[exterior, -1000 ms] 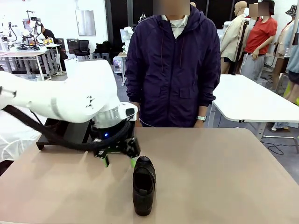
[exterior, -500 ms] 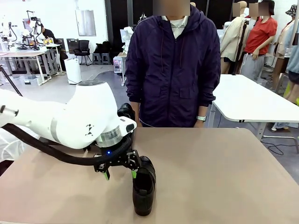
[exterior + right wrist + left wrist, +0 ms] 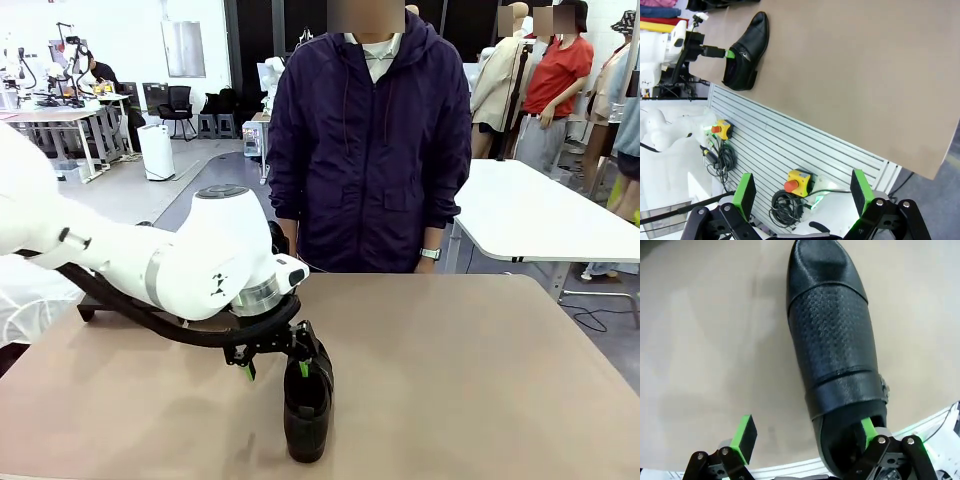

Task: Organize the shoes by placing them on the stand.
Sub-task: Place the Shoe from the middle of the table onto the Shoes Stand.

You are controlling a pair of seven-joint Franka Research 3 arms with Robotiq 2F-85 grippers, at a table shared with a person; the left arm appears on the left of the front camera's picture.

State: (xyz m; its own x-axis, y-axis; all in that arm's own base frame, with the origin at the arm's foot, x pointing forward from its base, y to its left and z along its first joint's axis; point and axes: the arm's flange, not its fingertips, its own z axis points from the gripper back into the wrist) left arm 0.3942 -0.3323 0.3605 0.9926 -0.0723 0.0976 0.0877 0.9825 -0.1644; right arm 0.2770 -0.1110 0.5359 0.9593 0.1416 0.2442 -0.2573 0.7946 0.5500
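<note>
L claw spread wide over the shoe, not clamped. One green finger sits down inside the heel opening, the other finger hangs outside off the shoe's side, over bare table. Can't tell if the inner pad touches the leather.

Shoe: single black loafer, upright on its sole, near the table's robot-side edge, roughly mid-table, toe pointing away from the robot. Wrist cam shows textured vamp + strap across the instep.

Stand: black frame at far-left of table, mostly hidden behind the L arm, well apart from the shoe.

R claw spread wide, nothing between fingers, hanging off the table's edge above cables and e-stop boxes.

Person in dark jacket stands at far side.
</note>
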